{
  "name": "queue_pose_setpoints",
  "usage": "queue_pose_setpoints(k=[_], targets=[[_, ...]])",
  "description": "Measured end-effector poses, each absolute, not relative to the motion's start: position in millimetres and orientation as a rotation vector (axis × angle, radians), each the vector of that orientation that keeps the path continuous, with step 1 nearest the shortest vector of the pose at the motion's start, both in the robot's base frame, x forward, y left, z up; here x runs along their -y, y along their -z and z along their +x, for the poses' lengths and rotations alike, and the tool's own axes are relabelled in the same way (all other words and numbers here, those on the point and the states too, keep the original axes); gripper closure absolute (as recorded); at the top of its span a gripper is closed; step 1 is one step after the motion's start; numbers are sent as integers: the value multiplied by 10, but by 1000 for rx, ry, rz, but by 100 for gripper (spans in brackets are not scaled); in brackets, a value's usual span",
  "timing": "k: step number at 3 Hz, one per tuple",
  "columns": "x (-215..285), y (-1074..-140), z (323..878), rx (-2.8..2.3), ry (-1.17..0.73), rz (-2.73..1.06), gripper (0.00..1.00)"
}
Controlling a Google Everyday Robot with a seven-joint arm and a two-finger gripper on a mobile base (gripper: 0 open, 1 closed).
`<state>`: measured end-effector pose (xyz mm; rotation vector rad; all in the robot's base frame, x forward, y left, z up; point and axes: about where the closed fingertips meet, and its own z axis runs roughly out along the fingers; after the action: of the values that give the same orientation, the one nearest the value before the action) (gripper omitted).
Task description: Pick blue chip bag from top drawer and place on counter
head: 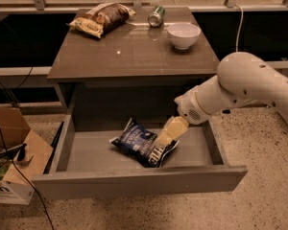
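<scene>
The blue chip bag [138, 141] lies flat in the middle of the open top drawer [134, 186], navy with white lettering. My gripper [164, 139] reaches down from the right, and its pale tip sits over the bag's right end, touching or just above it. The white arm [245, 87] comes in from the right above the drawer's right wall. The counter [134, 51] is the glossy grey-brown top of the cabinet behind the drawer.
On the counter lie a brown-and-yellow chip bag [101, 18] at the back left, a green can [156, 16] on its side and a white bowl [184, 35] at the back right. An open cardboard box [9, 162] stands on the floor to the left.
</scene>
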<state>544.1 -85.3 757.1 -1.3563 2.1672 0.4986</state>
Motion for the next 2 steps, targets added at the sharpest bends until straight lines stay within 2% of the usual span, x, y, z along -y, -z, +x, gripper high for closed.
queue_pose_setpoints(k=[2], targets=[[374,-6764,5638,-2201,-695,-1204,0]])
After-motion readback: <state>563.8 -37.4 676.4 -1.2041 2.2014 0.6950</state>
